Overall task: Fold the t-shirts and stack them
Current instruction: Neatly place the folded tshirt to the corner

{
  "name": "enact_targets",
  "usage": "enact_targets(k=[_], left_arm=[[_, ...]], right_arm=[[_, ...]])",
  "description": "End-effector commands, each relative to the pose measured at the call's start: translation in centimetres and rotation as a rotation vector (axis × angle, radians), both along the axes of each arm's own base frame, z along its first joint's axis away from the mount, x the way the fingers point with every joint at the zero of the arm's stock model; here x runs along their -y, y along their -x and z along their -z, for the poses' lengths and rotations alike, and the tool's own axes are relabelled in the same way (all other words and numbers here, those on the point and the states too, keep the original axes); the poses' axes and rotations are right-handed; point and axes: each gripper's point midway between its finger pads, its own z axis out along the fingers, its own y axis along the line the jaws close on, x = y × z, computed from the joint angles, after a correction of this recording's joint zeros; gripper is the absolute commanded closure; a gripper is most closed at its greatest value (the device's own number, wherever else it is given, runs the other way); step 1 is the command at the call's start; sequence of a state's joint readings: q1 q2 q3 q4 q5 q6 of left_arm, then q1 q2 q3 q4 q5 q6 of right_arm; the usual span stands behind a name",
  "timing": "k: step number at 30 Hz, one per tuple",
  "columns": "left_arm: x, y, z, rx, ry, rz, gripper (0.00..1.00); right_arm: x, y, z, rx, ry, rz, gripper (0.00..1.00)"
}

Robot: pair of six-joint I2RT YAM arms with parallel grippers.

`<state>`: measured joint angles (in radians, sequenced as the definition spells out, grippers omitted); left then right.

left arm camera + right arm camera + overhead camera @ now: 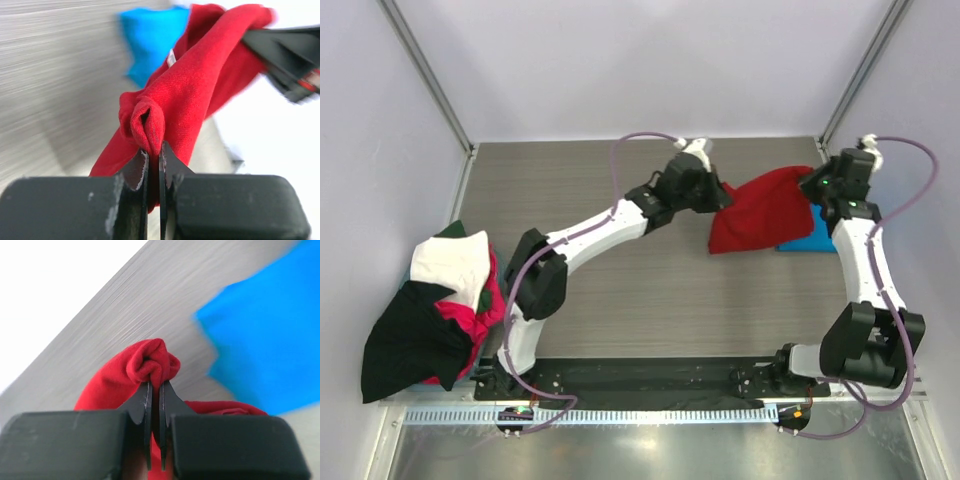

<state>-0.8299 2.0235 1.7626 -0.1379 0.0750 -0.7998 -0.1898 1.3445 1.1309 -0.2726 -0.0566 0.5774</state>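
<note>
Fingers (pixel 135 170) of both grippers clamped on the red shirt (pixel 760 212), which is slung between them.
Overhead: left gripper (pixel 718 192) and right gripper (pixel 812 182) hold opposite ends over the table (pixel 620 290), blue shirt (pixel 807 241) partly underneath. Left wrist: closed tips pinch a red fold. Right wrist: likewise, blue shirt beyond.

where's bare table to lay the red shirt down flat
Widest bare table lies centre, between left arm and right arm, nearer than the red shirt. The far left corner beyond the shirt pile is free. Crowded: left edge under that pile, right side by the blue shirt.
</note>
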Motion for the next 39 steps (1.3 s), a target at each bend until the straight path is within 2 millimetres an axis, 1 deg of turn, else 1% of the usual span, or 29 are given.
enact_targets(k=[1,2,3,4,5,7,8,9,10,11,12,13,14,15,17,19,20,22,23,26,27,28,29,30,31,33,34,35,39], left_arm=[[5.4,0.7,-2.8,0.114,0.107,0.042,1.00],[6.6,0.6,-3.5,0.138,0.146,0.057,1.00],[8.1,1.1,-4.9,0.162,0.190,0.086,1.00],[8.9,1.1,-4.9,0.165,0.209,0.096,1.00],[10.2,0.8,-3.9,0.169,0.233,0.107,1.00],[12.2,1.4,-5.9,0.199,0.326,0.139,1.00],[13.4,1.1,-3.3,0.172,0.318,0.146,1.00],[14.2,1.4,-3.3,0.172,0.341,0.156,1.00],[15.1,1.5,-4.6,0.189,0.385,0.171,1.00],[15.6,1.5,-4.7,0.184,0.414,0.171,1.00],[16.5,1.3,-2.9,0.173,0.410,0.174,1.00],[16.9,1.3,-4.2,0.194,0.444,0.177,1.00],[17.2,1.0,-4.2,0.198,0.453,0.161,1.00],[17.7,0.8,-2.7,0.185,0.449,0.156,1.00],[17.9,0.2,-3.3,0.207,0.497,0.137,1.00],[18.2,-0.1,-2.6,0.215,0.521,0.122,1.00],[18.2,-0.2,-3.3,0.229,0.539,0.118,1.00],[18.4,-0.6,-3.2,0.248,0.555,0.109,1.00],[18.3,-0.8,-3.6,0.261,0.566,0.090,1.00],[18.0,-1.9,-3.2,0.293,0.575,0.023,1.00],[17.8,-2.4,-3.2,0.301,0.582,-0.007,1.00],[17.7,-2.8,-3.5,0.316,0.593,-0.025,1.00],[17.9,-3.2,-1.9,0.311,0.580,-0.040,1.00],[17.9,-3.5,-1.6,0.312,0.582,-0.054,1.00],[17.5,-4.3,-2.0,0.330,0.605,-0.097,1.00],[17.2,-5.3,-0.3,0.319,0.615,-0.140,1.00],[17.0,-5.5,-0.8,0.323,0.632,-0.150,1.00],[16.9,-6.0,0.2,0.317,0.626,-0.164,1.00],[16.6,-6.7,1.0,0.311,0.634,-0.200,1.00]], right_arm=[[5.8,2.4,-0.9,0.003,0.030,0.186,0.99],[6.6,2.8,-0.9,0.005,0.015,0.195,0.99],[8.2,3.4,-1.0,0.006,0.009,0.235,0.99],[9.2,3.7,-1.1,0.010,0.009,0.258,0.99],[9.8,3.9,-1.2,0.012,0.010,0.275,0.99],[11.8,4.3,-1.7,0.018,0.023,0.325,0.99],[12.3,4.4,-1.7,0.014,0.029,0.338,0.99],[13.0,4.6,-1.7,0.009,0.031,0.353,0.99],[14.0,4.7,-1.8,0.008,0.036,0.373,0.99],[14.6,4.8,-1.8,0.004,0.037,0.386,0.99],[15.1,5.0,-1.8,0.002,0.042,0.396,0.99],[16.0,5.3,-1.3,-0.013,0.048,0.417,0.99],[16.4,5.4,-1.3,-0.017,0.052,0.423,0.99],[16.9,5.5,-1.0,-0.024,0.053,0.431,0.99],[17.9,5.6,0.0,-0.047,0.043,0.451,0.99],[18.5,5.3,0.7,-0.061,0.038,0.457,0.99],[18.8,4.9,1.5,-0.076,0.032,0.454,0.99],[19.2,4.5,1.9,-0.078,0.028,0.455,0.99],[19.6,4.2,2.4,-0.086,0.018,0.462,0.99],[20.3,3.5,2.1,-0.074,0.030,0.468,0.99],[21.2,3.6,2.7,-0.093,0.040,0.500,0.99],[21.5,3.2,2.3,-0.083,0.044,0.501,0.99],[21.7,2.6,2.2,-0.072,0.042,0.494,0.99],[21.5,1.7,3.2,-0.079,0.010,0.461,0.99],[21.7,1.0,2.5,-0.058,0.008,0.447,0.99],[21.8,0.0,2.6,-0.044,-0.008,0.427,0.99],[22.1,-0.5,2.9,-0.048,-0.011,0.424,0.99],[22.4,-0.8,2.8,-0.035,-0.007,0.425,0.99],[22.8,-2.3,3.7,-0.028,-0.028,0.405,0.99]])
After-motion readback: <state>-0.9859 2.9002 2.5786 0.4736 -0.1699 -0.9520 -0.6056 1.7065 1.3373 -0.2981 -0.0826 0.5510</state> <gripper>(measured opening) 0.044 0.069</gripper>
